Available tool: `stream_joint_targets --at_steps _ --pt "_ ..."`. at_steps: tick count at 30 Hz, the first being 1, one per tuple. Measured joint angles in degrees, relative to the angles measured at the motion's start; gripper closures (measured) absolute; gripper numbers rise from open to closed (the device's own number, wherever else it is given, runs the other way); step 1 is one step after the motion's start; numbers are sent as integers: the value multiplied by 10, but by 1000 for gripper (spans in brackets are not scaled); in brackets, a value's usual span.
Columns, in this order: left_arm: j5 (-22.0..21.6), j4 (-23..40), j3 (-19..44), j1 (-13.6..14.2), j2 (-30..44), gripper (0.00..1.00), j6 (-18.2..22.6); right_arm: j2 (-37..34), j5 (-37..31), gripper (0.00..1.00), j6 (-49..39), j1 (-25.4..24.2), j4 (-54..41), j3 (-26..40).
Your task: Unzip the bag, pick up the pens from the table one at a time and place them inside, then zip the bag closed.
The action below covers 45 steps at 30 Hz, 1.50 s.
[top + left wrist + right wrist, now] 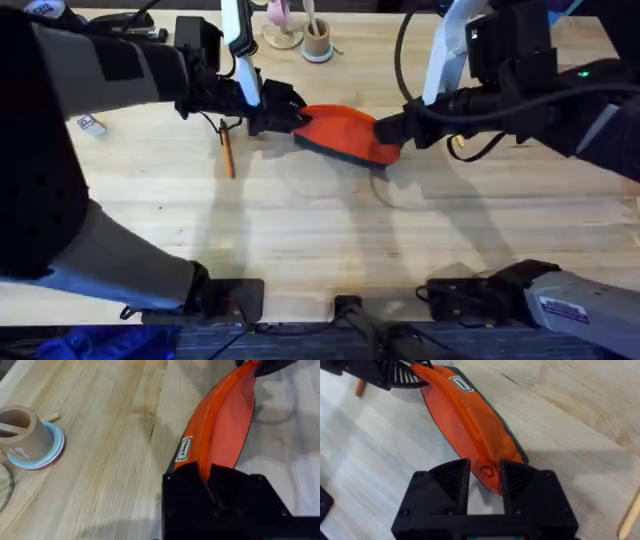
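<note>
In the overhead view the bag (345,133) is held up off the table (320,230) slightly above the centre of the frame, its orange body tilted from upper left to lower right with the dark navy base along its lower edge. The left gripper (285,112) reaches in from the upper left and is closed on the bag's left end; the left wrist view shows the orange fabric (220,435) pinched between the black fingers (187,485) at the bottom of the frame, a small white label just beside them. The right gripper (392,130) comes from the right and meets the bag's other end. In the right wrist view its two fingers (451,480) stand narrowly apart around the bag's tip (470,425), where the small orange pull (486,471) sits between them (whether they actually pinch it cannot be told). The zipper line runs closed along the top of the pouch.

One pen (227,152), orange with a dark tip, lies on the table left of the bag, just below the left gripper, pointing roughly up and down the frame. A small round cup (317,42) on a pale blue coaster stands near the top centre, well apart from the bag; the same cup (22,432) appears at the left of the left wrist view.
</note>
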<state>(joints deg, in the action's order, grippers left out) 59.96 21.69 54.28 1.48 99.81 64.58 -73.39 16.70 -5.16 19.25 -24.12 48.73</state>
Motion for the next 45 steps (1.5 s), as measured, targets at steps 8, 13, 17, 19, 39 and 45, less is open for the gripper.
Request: stream_joint_targets --at_steps 8,13,17,19,39,45 --pt "0 0 0 0 0 958 0 -18 -6 965 0 0 4 2" --pt "-1 0 0 0 0 958 0 -17 -8 968 0 0 14 3" --pt "-2 -1 0 0 0 958 0 -18 -11 968 0 0 22 3" --pt "-2 -1 0 -1 0 958 0 -18 -11 968 0 0 22 3" --pt "-2 -1 0 -1 0 958 0 40 -13 968 0 14 23 3" --pt "-2 0 0 -1 0 958 0 15 -13 968 0 49 58 3"
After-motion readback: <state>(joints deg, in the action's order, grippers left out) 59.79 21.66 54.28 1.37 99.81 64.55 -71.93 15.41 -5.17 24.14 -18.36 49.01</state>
